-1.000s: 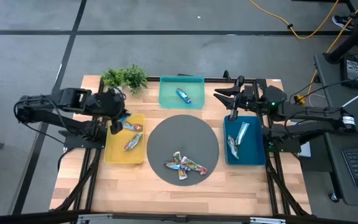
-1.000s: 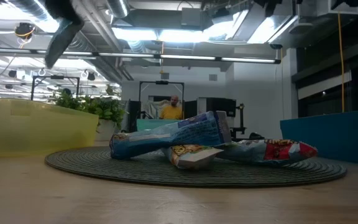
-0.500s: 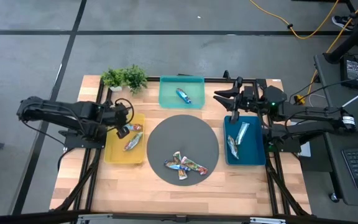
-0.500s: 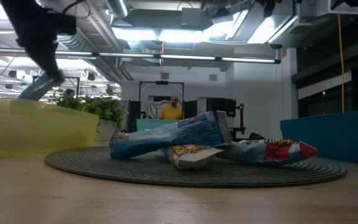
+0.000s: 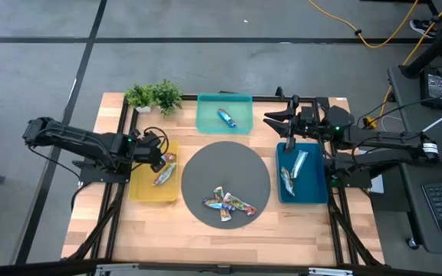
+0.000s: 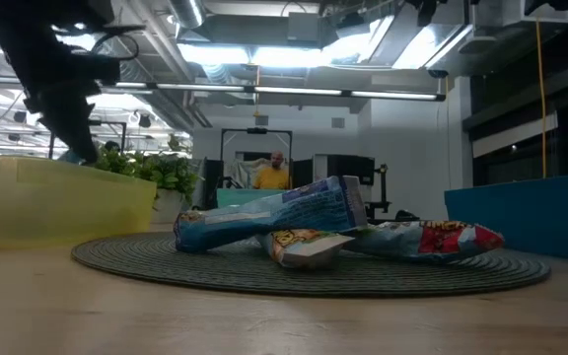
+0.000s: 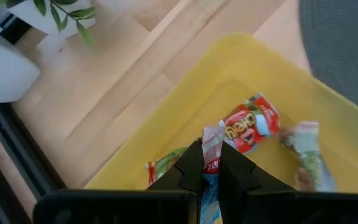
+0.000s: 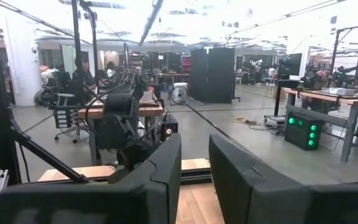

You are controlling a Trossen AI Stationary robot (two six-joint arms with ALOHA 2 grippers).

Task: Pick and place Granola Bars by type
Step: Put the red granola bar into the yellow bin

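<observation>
1. Over the yellow tray (image 5: 138, 186), the left gripper (image 7: 211, 163) has dropped low, jaws pinching a blue bar (image 7: 211, 149).
2. Release looks imminent; three bars (image 5: 229, 205) wait on the mat (image 5: 225, 157).
3. Right gripper (image 5: 288, 142) idles above the blue tray (image 5: 314, 192), jaws narrowly apart.

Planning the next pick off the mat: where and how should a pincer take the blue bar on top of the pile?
Probably from above, across the middle of the blue bar. It lies tilted over the other bars on the grey mat, its long sides clear, so closing across its narrow width should lift it without catching its neighbours.
</observation>
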